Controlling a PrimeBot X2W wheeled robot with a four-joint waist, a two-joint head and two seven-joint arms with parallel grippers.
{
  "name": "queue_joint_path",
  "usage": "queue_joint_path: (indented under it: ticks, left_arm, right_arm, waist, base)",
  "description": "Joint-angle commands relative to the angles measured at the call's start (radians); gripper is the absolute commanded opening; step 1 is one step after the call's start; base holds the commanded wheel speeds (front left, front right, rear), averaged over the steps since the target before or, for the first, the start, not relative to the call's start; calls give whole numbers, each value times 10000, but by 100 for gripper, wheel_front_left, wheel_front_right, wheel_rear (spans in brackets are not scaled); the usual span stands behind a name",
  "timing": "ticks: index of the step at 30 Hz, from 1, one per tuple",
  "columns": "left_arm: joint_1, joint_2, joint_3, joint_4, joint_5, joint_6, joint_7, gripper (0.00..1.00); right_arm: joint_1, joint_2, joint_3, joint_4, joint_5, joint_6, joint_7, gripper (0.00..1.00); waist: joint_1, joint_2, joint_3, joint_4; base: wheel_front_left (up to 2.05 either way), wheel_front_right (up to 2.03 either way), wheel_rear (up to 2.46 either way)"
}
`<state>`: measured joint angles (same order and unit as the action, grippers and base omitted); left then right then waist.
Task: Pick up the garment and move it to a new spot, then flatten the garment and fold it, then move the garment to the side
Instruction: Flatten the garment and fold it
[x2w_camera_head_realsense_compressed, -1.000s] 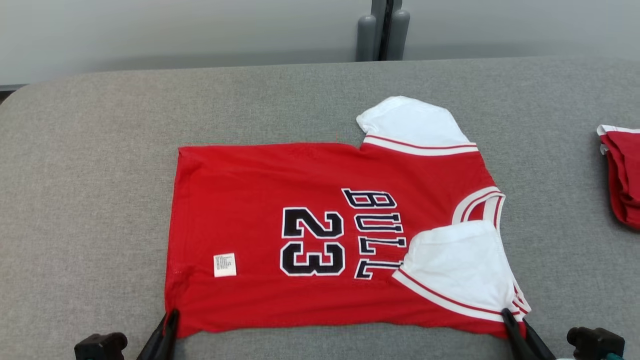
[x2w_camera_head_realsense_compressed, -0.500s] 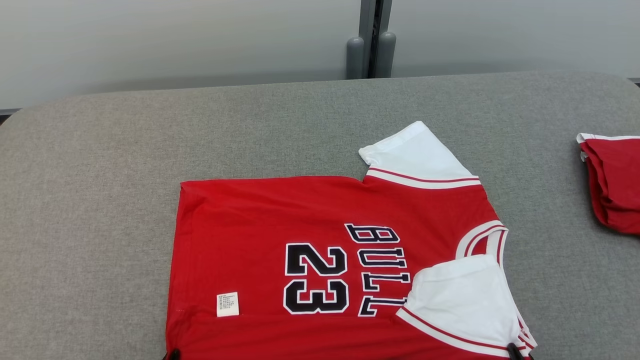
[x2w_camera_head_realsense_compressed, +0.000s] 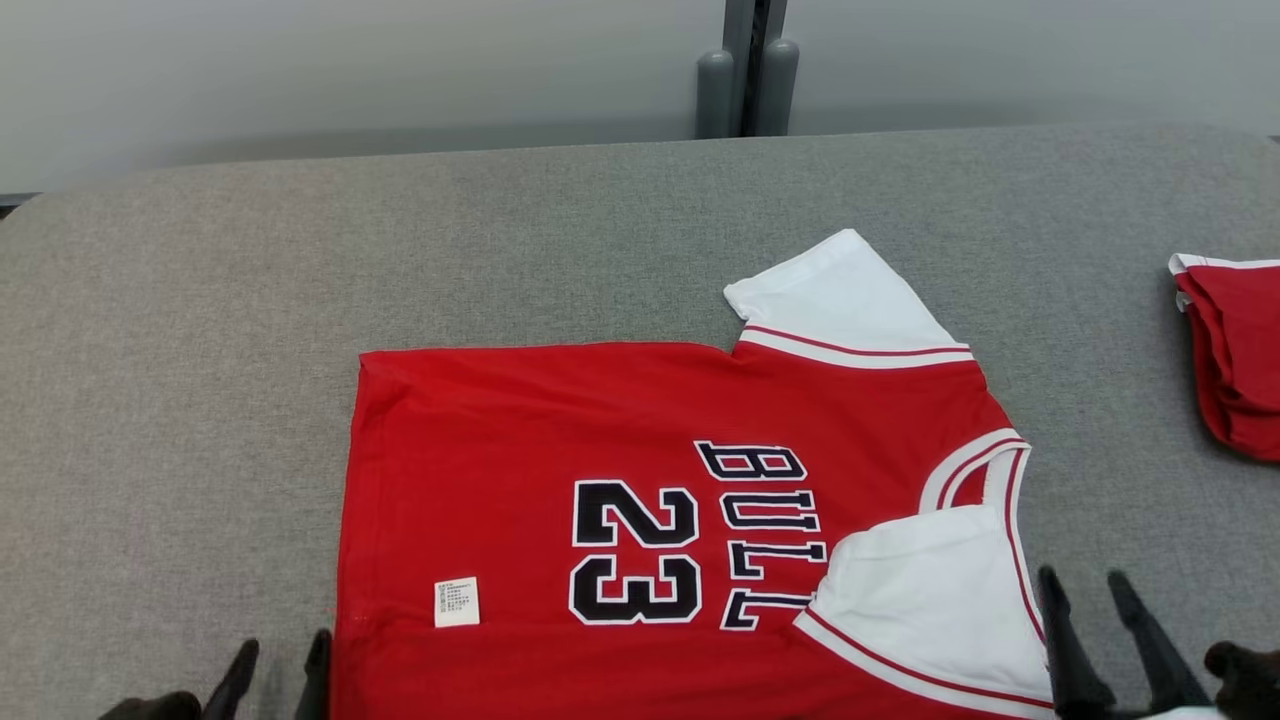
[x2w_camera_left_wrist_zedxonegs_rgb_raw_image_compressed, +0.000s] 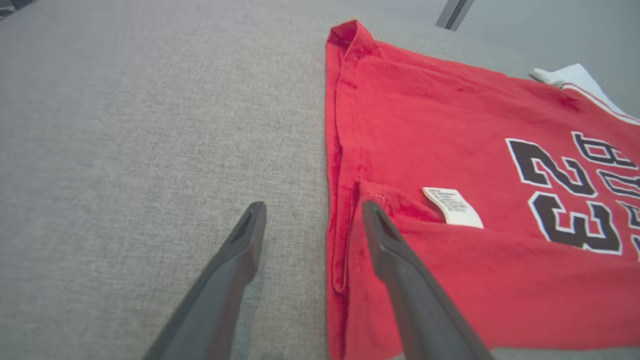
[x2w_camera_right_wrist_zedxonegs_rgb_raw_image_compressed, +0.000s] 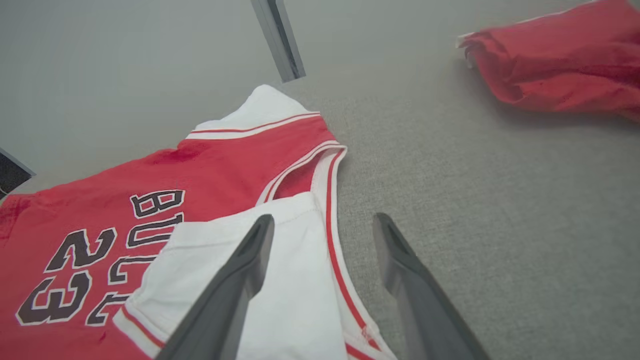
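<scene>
The red fabric jersey garment (x2w_camera_head_realsense_compressed: 520, 420), with white sleeves and black "23" lettering, lies flat and sideways on the grey fabric worktop (x2w_camera_head_realsense_compressed: 180, 350), hem left, collar right. Its near sleeve (x2w_camera_head_realsense_compressed: 930, 590) is folded onto the body and its far sleeve (x2w_camera_head_realsense_compressed: 840, 295) is spread outward.

Light is bright and even. A faint shadow lies beside the left fingers (x2w_camera_left_wrist_zedxonegs_rgb_raw_image_compressed: 239, 260); their bases blur.

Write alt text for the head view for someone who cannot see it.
A red number 23 jersey lies flat on the grey table, its near white sleeve folded over the chest. The open left gripper and right gripper sit at its near corners; another red garment lies at the right edge.
</scene>
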<state>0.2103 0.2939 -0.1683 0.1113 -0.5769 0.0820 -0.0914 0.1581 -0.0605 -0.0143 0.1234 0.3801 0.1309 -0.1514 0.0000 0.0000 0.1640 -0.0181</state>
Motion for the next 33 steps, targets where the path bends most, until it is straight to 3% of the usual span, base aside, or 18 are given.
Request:
queue_joint_path:
  ticks: [1,21,27,33]
  left_arm:
    - [-327,14,141,-261,121,138,-201,100]
    - [-1698,64,74,-1609,716,575,-522,100]
    - [-3312,206,-118,-1530,744,245,-244,100]
    - [-5193,498,-256,-561,599,-278,427,100]
  right_arm:
    - [-285,-116,-84,-298,-167,-1,-240,100]
    - [-1241,-323,-226,-1431,-569,-1,83,100]
    - [-1779,-405,-180,-1720,-610,-1,127,100]
    - [-2405,-447,138,-1725,-605,-1,53,100]
  waist:
    - [0,0,48,21]
    - [0,0,1113,165]
    - [0,0,2168,209]
    - [0,0,3010,-36]
  base:
    - [0,0,0]
    - [0,0,0]
    - [0,0,0]
    - [0,0,0]
